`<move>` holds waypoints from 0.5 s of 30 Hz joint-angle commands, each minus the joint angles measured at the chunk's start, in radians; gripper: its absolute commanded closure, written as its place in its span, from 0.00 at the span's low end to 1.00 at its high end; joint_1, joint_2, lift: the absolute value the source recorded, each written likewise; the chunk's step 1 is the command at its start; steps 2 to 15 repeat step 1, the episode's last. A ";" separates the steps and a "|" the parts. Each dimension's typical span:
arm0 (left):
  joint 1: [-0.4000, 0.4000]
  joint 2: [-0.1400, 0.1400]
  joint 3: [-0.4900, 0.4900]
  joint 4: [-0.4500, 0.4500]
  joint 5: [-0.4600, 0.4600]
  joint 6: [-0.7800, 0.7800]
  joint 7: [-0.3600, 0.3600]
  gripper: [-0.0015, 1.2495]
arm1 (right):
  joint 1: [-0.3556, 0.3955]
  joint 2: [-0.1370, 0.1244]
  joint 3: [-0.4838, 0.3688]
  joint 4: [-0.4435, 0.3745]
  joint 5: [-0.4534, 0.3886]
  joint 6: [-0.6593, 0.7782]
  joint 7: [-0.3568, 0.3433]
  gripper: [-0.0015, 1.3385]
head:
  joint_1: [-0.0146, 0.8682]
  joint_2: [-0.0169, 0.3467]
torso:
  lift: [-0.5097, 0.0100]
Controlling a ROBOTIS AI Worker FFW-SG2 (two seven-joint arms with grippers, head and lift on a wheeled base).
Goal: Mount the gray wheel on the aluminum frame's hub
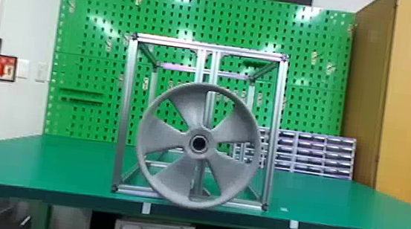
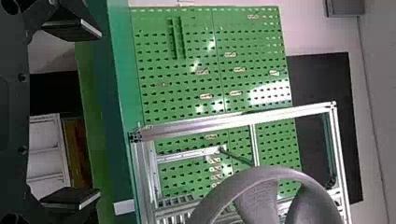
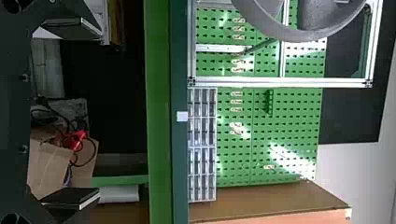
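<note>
While the gray wheel (image 1: 210, 150) stands upright in the head view, it covers much of the front of the one aluminum frame (image 1: 124, 113), its round face toward the camera. The wheel has five broad spokes, one rim and one dark hole at its center, and two middle bars of the frame run up behind it, side by side. Whether it is seated on the frame I cannot tell. The frame rests on a green table (image 1: 41, 163), with two white labels (image 1: 146, 208) on its front edge. Behind are one green pegboard (image 1: 90, 72) and, to the right, one set of small drawers (image 1: 310, 153). One red and white sign (image 1: 2, 68) is on the wall at the left.

In the left wrist view, the left gripper (image 2: 99, 113) has its two black fingers wide apart, nothing between them. Part of the wheel's rim and the frame lie beyond.

In the right wrist view, the right gripper (image 3: 99, 113) also has two fingers spread and empty, well apart from the wheel. One red object (image 3: 74, 140) lies by brown cardboard (image 3: 49, 161) below the table.
</note>
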 commanded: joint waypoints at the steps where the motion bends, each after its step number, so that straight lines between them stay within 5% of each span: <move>1: 0.012 -0.005 0.015 0.003 -0.007 -0.002 0.000 0.09 | -0.003 0.007 -0.007 0.009 0.002 0.002 0.000 0.09 | 0.01 0.06 | 0.02; 15: 0.012 -0.005 0.015 0.003 -0.007 -0.002 0.000 0.09 | -0.003 0.007 -0.007 0.009 0.002 0.002 0.000 0.09 | 0.01 0.06 | 0.02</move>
